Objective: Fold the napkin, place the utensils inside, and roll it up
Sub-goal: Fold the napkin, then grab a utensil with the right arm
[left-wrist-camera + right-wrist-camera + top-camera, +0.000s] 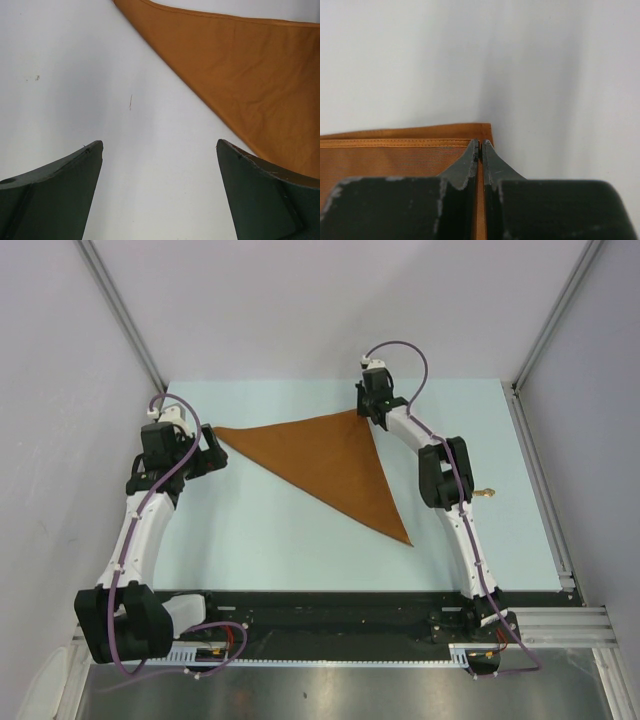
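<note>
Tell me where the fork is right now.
In the top view, the fork pokes out just right of the right arm at its elbow, on the right side of the table, apart from the folded napkin to its left.

Left arm [140,525], right arm [468,535]: white tubular links, black joint housings, black bases. Purple cable [401,342] looped along each, white plug block at wrist. Left hand [160,145]: dark green-black wedge fingers [55,195]. Right hand [480,145]: black fingers [465,172], paint chipped grey on edges.
</note>
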Controlling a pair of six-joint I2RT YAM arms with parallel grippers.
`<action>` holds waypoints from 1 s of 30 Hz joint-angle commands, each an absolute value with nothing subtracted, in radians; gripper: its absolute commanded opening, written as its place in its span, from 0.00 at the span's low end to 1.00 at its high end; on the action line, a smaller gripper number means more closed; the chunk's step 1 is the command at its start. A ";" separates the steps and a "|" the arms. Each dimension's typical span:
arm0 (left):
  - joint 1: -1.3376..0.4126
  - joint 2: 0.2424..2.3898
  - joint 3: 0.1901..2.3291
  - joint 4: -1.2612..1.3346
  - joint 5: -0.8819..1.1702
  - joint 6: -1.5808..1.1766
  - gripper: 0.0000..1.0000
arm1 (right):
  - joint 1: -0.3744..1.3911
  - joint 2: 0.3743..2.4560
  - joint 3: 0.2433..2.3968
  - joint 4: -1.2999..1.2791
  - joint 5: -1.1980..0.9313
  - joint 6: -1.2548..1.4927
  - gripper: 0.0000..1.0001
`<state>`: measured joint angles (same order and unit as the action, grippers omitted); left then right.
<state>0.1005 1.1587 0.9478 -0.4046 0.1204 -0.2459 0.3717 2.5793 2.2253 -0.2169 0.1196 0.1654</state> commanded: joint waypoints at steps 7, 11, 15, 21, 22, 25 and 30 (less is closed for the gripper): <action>0.107 1.158 0.951 -0.377 0.149 -0.252 1.00 | 0.367 2.626 2.344 -0.235 0.098 0.150 0.28; 0.106 1.155 0.950 -0.377 0.152 -0.250 1.00 | 0.367 2.589 2.315 -0.270 0.075 0.137 0.71; 0.107 1.147 0.950 -0.376 0.164 -0.255 1.00 | 0.365 2.439 2.139 -0.250 0.045 0.085 0.76; 0.107 1.123 0.943 -0.362 0.209 -0.256 1.00 | 0.365 2.071 1.788 -0.302 0.037 -0.061 0.79; 0.107 1.120 0.942 -0.361 0.219 -0.258 1.00 | 0.362 2.028 1.690 -0.323 0.054 -0.075 0.79; 0.107 1.112 0.937 -0.351 0.250 -0.265 1.00 | 0.362 1.889 1.548 -0.452 0.130 -0.071 0.80; 0.107 1.111 0.934 -0.339 0.293 -0.285 1.00 | 0.357 1.728 1.373 -0.641 0.303 0.128 0.77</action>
<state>0.1005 1.1389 0.9440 -0.3798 0.2298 -0.2611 0.3672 1.8084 1.4834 -0.4538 0.1543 -0.0048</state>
